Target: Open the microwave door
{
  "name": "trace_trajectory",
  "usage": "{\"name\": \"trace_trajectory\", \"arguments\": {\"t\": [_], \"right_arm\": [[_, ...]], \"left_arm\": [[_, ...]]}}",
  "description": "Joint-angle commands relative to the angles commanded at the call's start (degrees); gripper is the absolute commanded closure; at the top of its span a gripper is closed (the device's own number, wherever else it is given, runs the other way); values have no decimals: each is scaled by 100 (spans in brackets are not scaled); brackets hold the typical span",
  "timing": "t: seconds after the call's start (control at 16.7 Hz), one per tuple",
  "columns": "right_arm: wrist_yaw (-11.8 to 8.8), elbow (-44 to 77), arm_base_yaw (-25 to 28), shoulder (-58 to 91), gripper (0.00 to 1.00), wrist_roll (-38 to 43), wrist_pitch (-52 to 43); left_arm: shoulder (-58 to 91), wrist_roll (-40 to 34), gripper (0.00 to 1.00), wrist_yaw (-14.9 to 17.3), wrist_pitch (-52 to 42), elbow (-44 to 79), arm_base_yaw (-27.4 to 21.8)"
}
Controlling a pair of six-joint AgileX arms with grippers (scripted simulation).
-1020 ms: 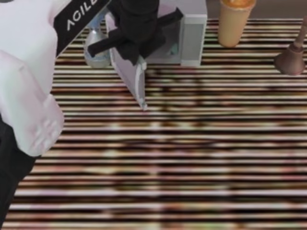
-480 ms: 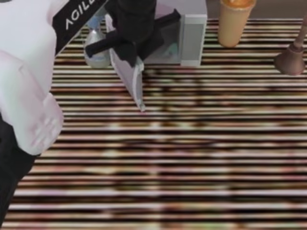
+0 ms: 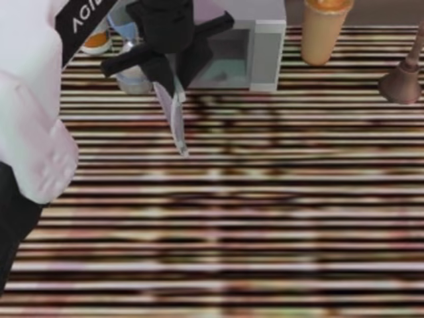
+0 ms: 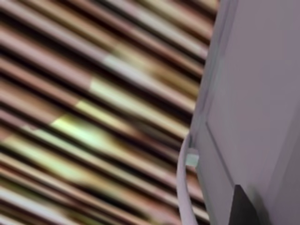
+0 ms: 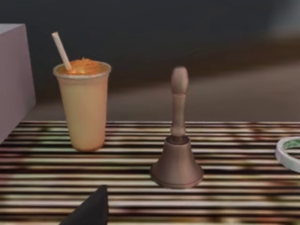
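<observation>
The microwave door (image 3: 173, 116) stands swung out over the striped table (image 3: 265, 218), with the left gripper (image 3: 173, 85) at its free end. A tan cup (image 3: 322, 30) and brown bell (image 3: 402, 76) crowd the far right edge; the near table lies open.

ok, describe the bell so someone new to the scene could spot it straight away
Start at the microwave at the far edge of the striped table and go right, past the tan cup with the straw. The bell stands upright near the table's right edge. It is the only dark brown thing there: a flared base under a slim turned handle.
</observation>
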Motion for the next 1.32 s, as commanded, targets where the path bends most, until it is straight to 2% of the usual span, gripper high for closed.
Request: {"name": "trace_trajectory", "arguments": {"t": [0.18, 1.32], "right_arm": [[0, 0, 0, 0, 0, 0, 0], [0, 0, 0, 0, 0, 0, 0]], "left_arm": [[24, 64, 100, 120, -91, 35, 64], [24, 64, 100, 120, -91, 35, 64]]}}
